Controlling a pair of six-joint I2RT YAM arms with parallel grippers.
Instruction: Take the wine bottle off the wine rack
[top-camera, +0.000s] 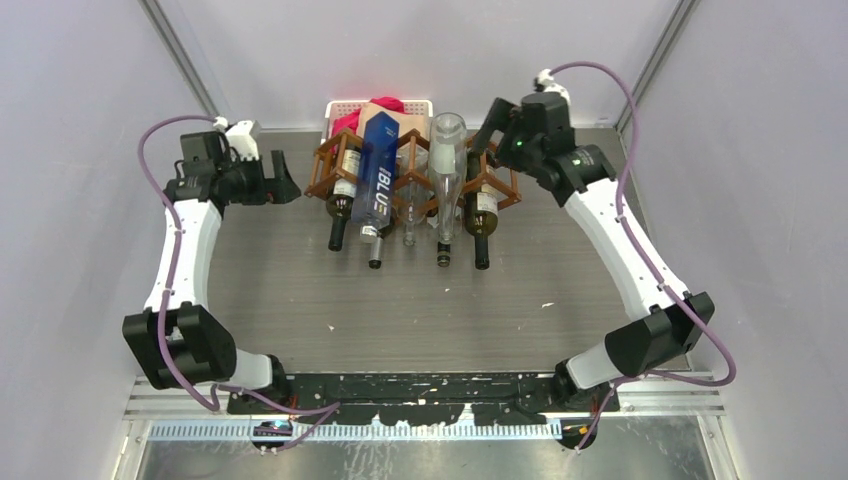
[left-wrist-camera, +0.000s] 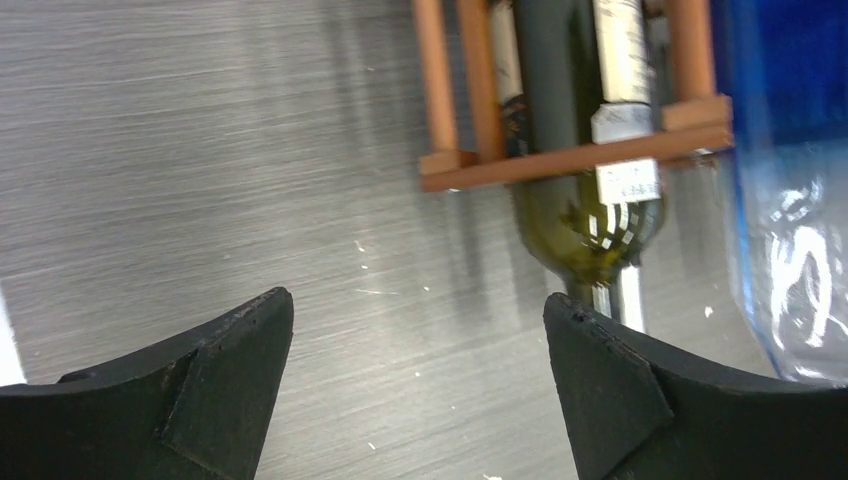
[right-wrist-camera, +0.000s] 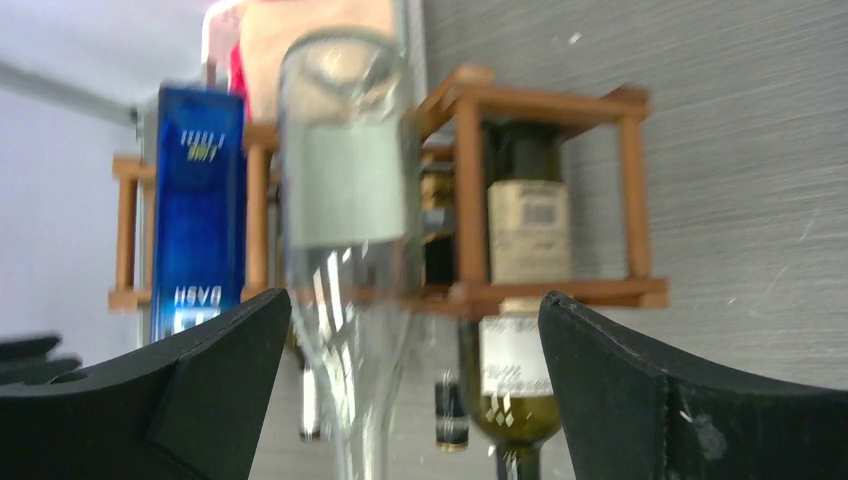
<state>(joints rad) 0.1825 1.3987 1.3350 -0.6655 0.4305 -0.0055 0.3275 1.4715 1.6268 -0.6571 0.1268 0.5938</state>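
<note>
A grey brushed counter (top-camera: 420, 310) is seen, with the wooden lattice wine rack (top-camera: 320, 170) set at its far side, just in front of a white basket (top-camera: 340, 104) of cloths. Several bottles are carried by the rack, necks pointed toward the arm bases: a tall blue bottle (top-camera: 380, 180), a clear glass bottle (top-camera: 447, 160), the left-end wine bottle (top-camera: 339, 212) and the right-end wine bottle (top-camera: 482, 222), both dark green. The left gripper (left-wrist-camera: 418, 300) is held beside the rack's left end, jaws apart, gripping nothing. The right gripper (right-wrist-camera: 415, 300) is held near the rack's right end, jaws spread wide, gripping nothing.
</note>
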